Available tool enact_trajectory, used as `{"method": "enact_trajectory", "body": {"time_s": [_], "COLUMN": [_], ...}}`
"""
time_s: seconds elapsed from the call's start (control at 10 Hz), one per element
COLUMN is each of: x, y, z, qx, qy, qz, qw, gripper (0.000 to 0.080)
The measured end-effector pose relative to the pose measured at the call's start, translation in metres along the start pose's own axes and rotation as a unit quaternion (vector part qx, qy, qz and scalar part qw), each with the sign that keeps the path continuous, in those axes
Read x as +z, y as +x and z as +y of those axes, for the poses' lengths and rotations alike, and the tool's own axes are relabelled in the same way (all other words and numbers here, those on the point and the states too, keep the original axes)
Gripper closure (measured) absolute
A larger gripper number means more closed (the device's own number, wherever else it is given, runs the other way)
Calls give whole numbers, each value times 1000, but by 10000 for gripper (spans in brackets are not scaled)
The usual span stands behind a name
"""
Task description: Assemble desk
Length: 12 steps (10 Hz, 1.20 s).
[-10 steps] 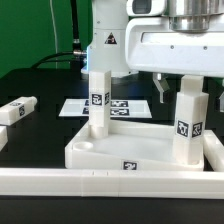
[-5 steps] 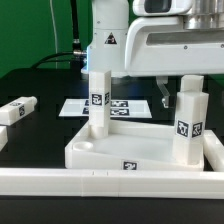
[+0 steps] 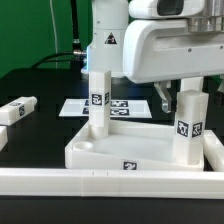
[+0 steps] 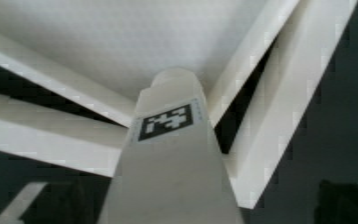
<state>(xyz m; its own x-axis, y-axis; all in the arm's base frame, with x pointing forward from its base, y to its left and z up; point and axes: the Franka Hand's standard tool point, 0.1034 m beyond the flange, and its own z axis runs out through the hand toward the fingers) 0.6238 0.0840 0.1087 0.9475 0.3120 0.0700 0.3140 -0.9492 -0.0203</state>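
Fingers (image 3: 172,93) open, above a leg (image 3: 188,125) standing in the slab (image 3: 120,150).

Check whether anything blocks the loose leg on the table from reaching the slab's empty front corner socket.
Nothing visible does. The loose leg lies on the black table, apart from the slab. The empty socket is open, and the three standing legs stand clear of it.

Robotics lab, black table (image 3: 40,85), marker board (image 3: 120,106), white robot arm (image 3: 108,35)

Black table (image 3: 40,85) with desk slab (image 3: 120,148), loose leg (image 3: 17,110), marker board (image 3: 125,107), border rail (image 3: 100,181).
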Motion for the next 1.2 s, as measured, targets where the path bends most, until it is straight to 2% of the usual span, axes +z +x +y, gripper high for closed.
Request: {"method": "enact_trajectory", "body": {"time_s": [0.1, 0.2, 0.3, 0.4, 0.5, 0.7, 0.9, 1.2], "x": [0, 0, 0, 0, 0, 0, -2, 1], "y": [0, 0, 0, 0, 0, 0, 0, -2], "z": [1, 1, 1, 1, 1, 1, 2, 3], "qx": [-24, -23, -22, -14, -6, 3, 117, 274], "qy": [0, 0, 0, 0, 0, 0, 8, 8], "qz": [0, 0, 0, 0, 0, 0, -6, -10], "qw": [1000, 1000, 1000, 1000, 1000, 1000, 993, 962], "gripper": [178, 326, 326, 464, 511, 511, 511, 511]}}
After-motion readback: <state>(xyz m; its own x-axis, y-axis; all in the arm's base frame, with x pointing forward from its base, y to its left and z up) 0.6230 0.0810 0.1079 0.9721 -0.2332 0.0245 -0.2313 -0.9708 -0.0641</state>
